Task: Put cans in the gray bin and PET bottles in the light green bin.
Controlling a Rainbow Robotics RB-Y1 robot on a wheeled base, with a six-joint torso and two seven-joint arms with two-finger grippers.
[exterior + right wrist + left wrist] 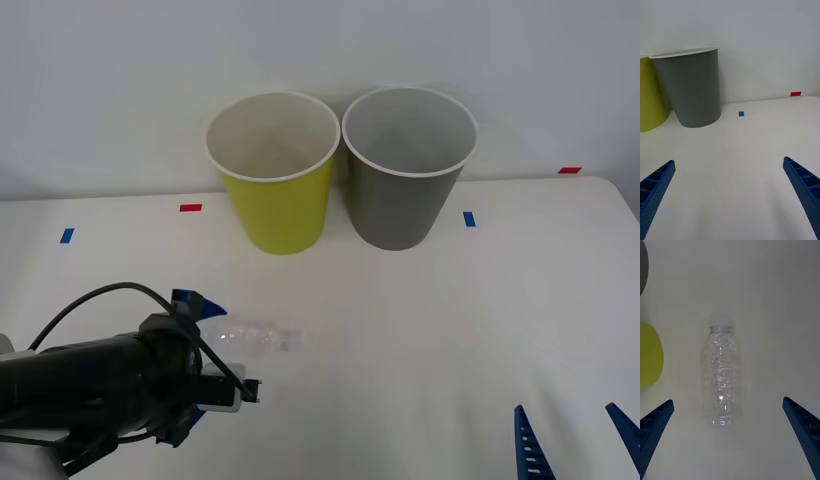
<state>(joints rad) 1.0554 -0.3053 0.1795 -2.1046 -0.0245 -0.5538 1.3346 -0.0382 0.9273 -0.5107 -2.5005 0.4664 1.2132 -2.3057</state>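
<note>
So we had the PET bottle lying flat on its side on the white table, out in front of the light green bin, well apart from it. Clear ribbed body, white cap; from the front camera the cap end pointed toward our right side. Couldn't make out any band on it from these shots.

Our left gripper was hovering right over the bottle, fingers spread wide, one on each side of the bottle's base end and neither one touching it. In the front camera the left arm came in low from the left edge, black with a cable looped over it, covering the bottle's base end.

The two bins stood at the back of the table by the wall, the light green one on our left and the gray bin right beside it, rims almost touching. Both upright, pale insides.

Our right gripper sat parked down at the near right corner, fingers released and wide apart, holding nothing, with the gray bin ahead of it in its wrist camera. A few bits of blue tape and red tape were stuck on the table.
</note>
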